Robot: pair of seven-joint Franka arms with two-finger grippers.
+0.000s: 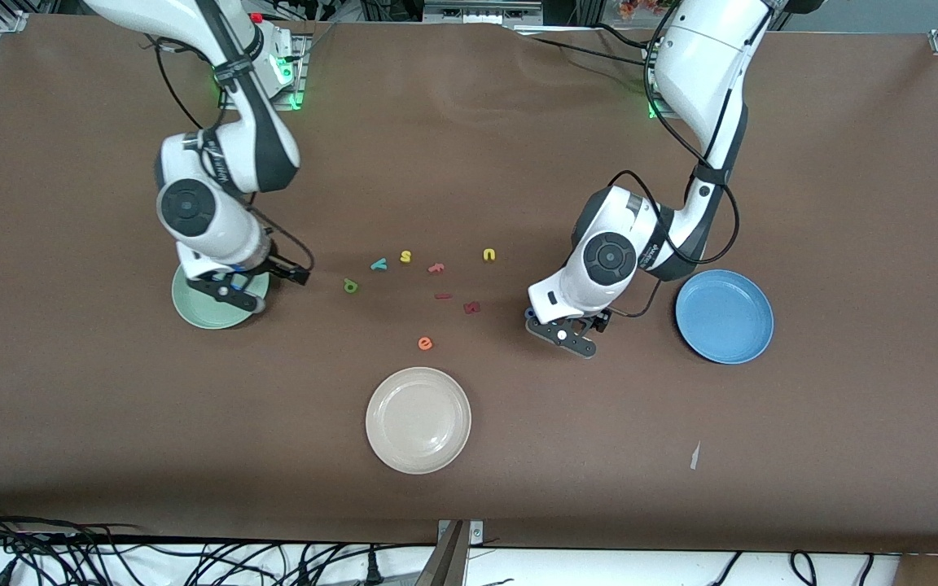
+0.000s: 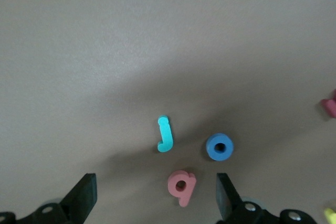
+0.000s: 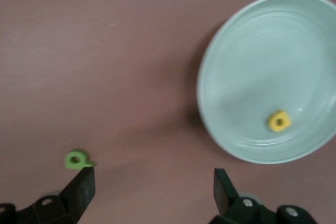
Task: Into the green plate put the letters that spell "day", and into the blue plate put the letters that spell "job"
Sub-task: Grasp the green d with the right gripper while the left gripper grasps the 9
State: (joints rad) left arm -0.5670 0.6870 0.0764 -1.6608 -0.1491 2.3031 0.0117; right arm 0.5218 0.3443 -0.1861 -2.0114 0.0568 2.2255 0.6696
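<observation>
Both tools, left [image 2: 152, 198] and right [image 3: 152, 192], hang spread wide.

Both arms: glossy white shells, rounded segments, dark grey/black bands at the joints. Each wrist has a round dark cap set in the white housing, small white lettering alongside. Black cables loop outside the forearms, strapped on with black bands. Green status lights glow at both bases; red button visible by the right arm's base. Left gripper [image 1: 567, 335] and right gripper [image 1: 229, 291]: black bodies with silver screws in the finger mounts, plus a small white dot on each from the front. Fingers [image 2: 84, 195] are matte black, wedge-shaped.
</observation>
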